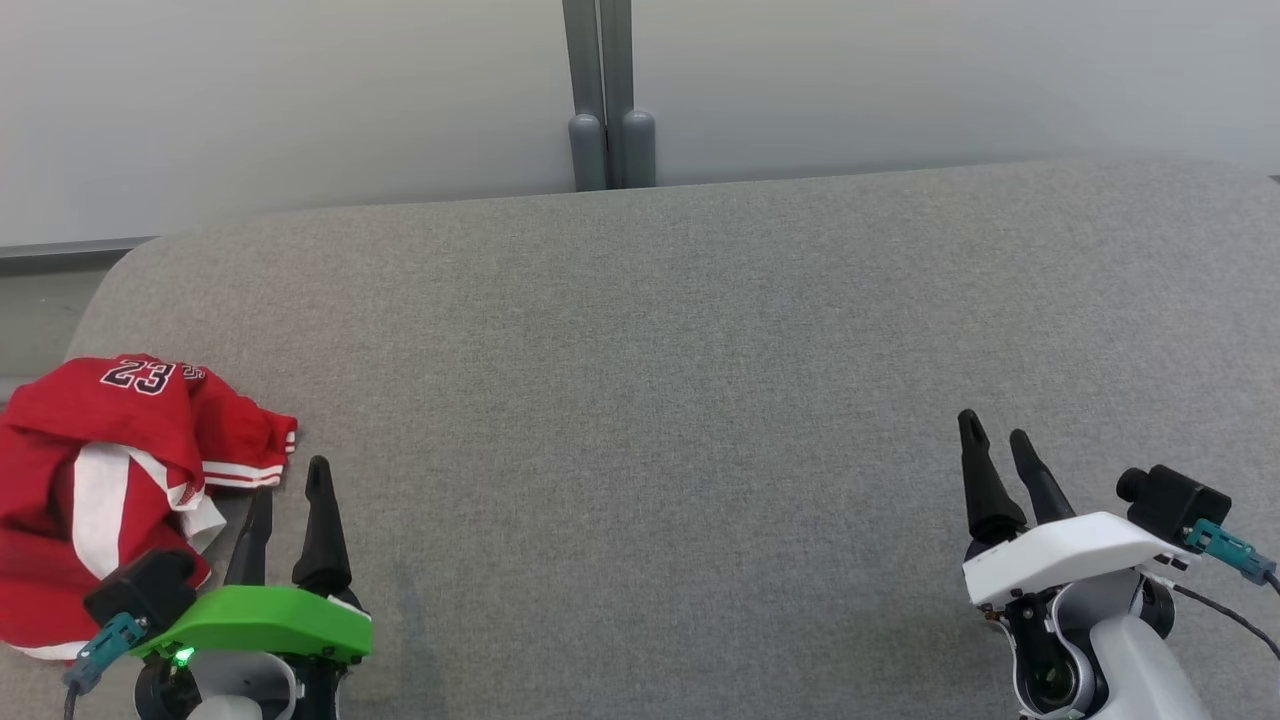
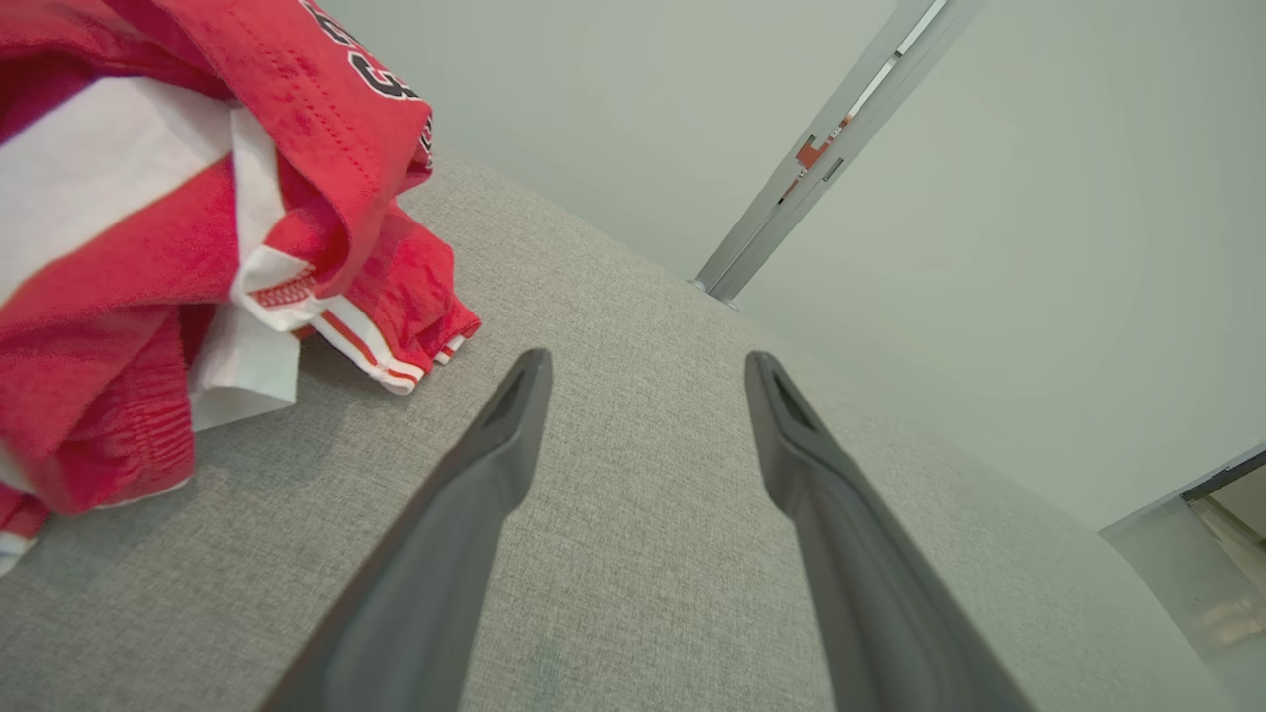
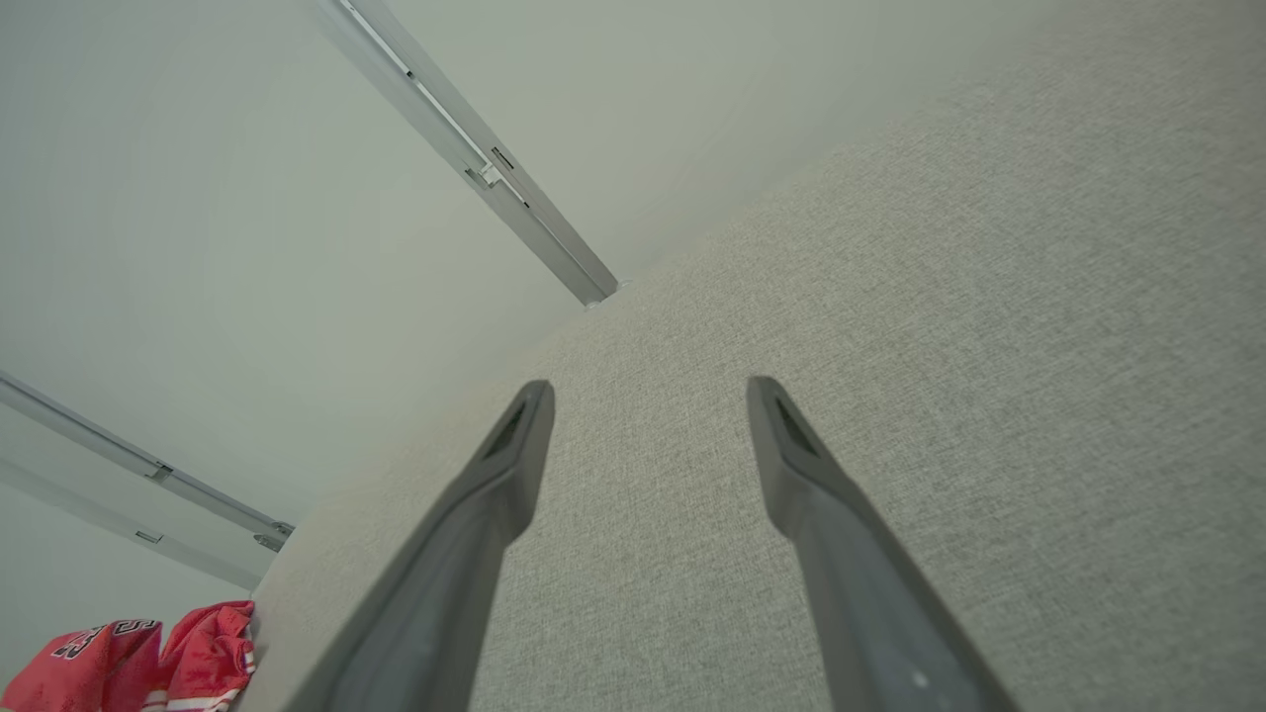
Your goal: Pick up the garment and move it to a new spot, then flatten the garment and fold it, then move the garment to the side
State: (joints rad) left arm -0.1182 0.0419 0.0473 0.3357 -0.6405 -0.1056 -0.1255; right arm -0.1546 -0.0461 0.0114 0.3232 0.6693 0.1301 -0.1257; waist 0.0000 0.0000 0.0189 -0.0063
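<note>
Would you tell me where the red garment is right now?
The garment lies at the left edge of the gray surface in the head view, beside the left gripper.

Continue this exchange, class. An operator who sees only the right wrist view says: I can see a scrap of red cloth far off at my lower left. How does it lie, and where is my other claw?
Observer: The garment lies crumpled in a heap at the left end of the grey cushion, with a broad white stripe showing.
Operator: Is the left claw on it?
Observer: No. The left claw sits just to the garment's right, open, its fingers clear of the cloth.
Operator: How do I tell the arms apart in the head view?
Observer: The left wrist wears a green cover, the right wrist a white cover.
</note>
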